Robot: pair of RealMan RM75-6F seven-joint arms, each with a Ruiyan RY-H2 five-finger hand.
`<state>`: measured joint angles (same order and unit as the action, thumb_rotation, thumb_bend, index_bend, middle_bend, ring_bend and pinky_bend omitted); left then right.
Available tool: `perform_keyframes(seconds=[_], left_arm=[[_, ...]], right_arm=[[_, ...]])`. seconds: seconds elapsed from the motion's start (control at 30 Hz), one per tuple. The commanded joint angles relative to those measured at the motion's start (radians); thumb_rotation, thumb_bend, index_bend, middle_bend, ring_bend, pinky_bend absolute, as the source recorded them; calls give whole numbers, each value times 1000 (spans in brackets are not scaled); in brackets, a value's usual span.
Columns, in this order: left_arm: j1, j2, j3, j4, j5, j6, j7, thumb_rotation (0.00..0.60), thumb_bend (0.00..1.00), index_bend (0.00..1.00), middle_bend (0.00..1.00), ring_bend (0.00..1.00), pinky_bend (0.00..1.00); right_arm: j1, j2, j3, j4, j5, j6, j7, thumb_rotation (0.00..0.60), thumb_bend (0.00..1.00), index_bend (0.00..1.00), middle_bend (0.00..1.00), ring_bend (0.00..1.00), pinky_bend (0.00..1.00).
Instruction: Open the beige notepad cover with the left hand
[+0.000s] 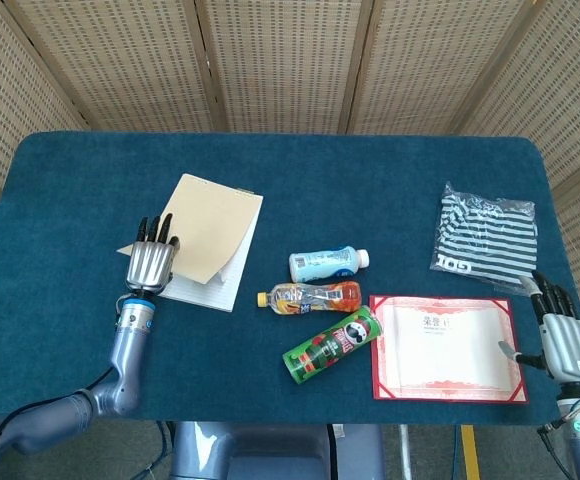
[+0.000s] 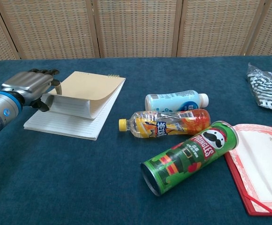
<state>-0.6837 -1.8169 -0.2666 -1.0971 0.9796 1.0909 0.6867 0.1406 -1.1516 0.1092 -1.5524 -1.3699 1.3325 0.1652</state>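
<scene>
Two views, head first: I see my left hand (image 1: 151, 263) at the notepad's (image 1: 213, 236) near-left corner, on the table's left side.
Head, cover: the beige cover (image 1: 210, 225) bows up off the lined pages (image 1: 210, 291); fingertips sit at its edge.
Head, right hand: my right hand (image 1: 566, 343) idles at the table's right edge, fingers loosely apart, empty.
Chest, grip: left hand (image 2: 29, 86) pinches the cover (image 2: 86, 87) between thumb and fingers, lifted with some pages curling beneath.
Chest, step: mid-lift, I judge, cover not yet folded back.
Chest, next: I should carry the corner up and over toward the spiral binding (image 2: 112, 75), keeping the pinch light.
</scene>
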Motion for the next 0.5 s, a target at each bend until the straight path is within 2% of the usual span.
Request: perform_keyframes(seconds=[0.03,0.27,0.5], left_arm=[[1,-2,2,2,5,7,-8,600,653,502,0,0,0],[2,0,5,1,25,28,-28,600,676,693,0,0,0],[16,13,19,-13,36,40,-41,600,683,741,0,0,0]], right_arm=[[-1,1,0,-1,-1,1,3,600,208,27,0,0,0],[-2,4,0,-3,-2,3,8,600,208,27,0,0,0],[-4,6,1,-4,-4,6,11,600,208,27,0,0,0]])
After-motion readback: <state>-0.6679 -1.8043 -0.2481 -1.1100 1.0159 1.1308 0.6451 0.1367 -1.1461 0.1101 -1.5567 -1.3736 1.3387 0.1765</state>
